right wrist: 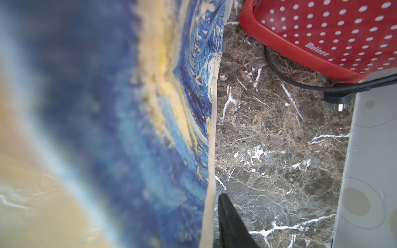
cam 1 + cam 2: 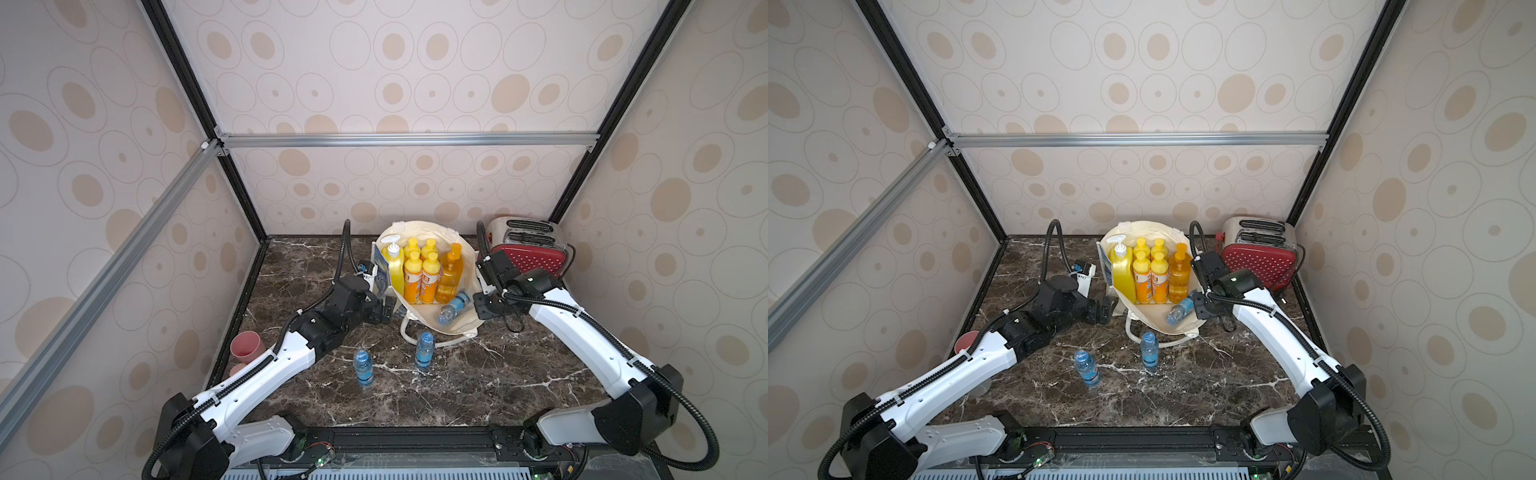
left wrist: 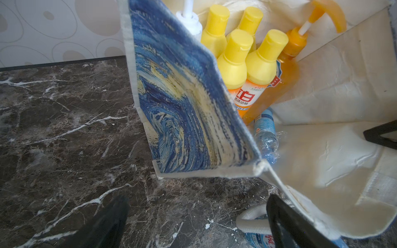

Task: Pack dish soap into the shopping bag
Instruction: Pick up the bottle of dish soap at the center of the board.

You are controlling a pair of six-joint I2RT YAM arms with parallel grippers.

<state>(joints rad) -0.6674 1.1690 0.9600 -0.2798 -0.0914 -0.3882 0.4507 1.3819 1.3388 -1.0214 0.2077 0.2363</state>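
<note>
At rear centre of table [image 2: 457, 395], shopping bag [image 2: 419, 232] stands mouth open; dish soap [image 2: 419, 276], six bottles, upright inside, long axes vertical. Bag sits between arms, both about equally near: left gripper [image 3: 197, 199] beside one printed wall, jaws wide apart, empty; right gripper [image 2: 480, 307] at opposite wall. Right wrist view gives one finger [image 1: 232, 225] beside fabric, other hidden, so grip state unclear. Both top views alone give full bottle count.
</note>
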